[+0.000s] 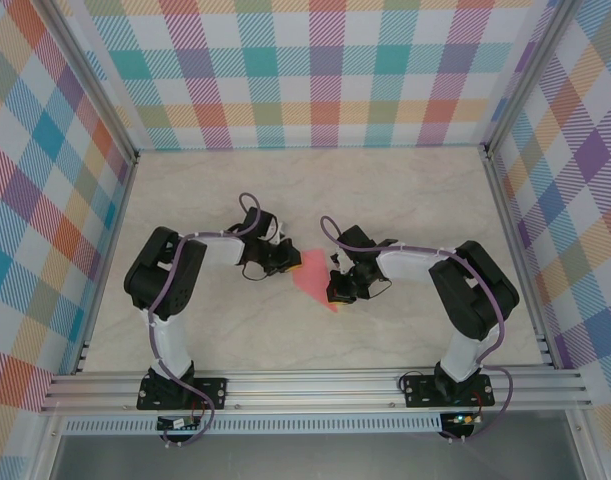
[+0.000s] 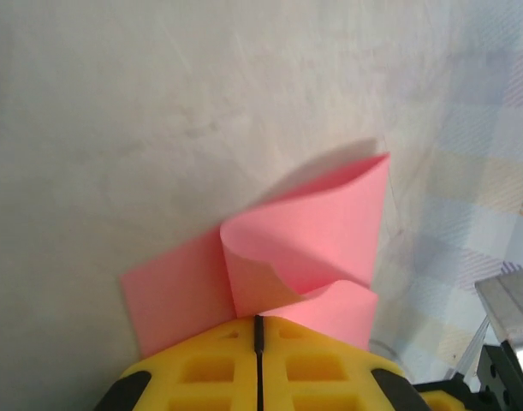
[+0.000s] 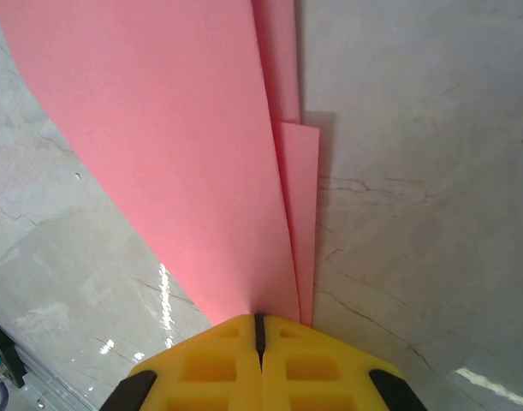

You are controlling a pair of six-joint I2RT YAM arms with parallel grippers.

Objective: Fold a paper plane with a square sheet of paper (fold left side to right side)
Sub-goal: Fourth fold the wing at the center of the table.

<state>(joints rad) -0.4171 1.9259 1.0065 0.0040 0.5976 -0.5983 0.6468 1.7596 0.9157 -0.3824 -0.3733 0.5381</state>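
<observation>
Paper in the closed pinch of left gripper and right gripper.

From above, the sheet of paper is partly covered by the left pincer and right pincer at mid-frame. In the right wrist view it runs off the top edge. In both wrist views its near end vanishes under the yellow fingers at bottom centre.
</observation>
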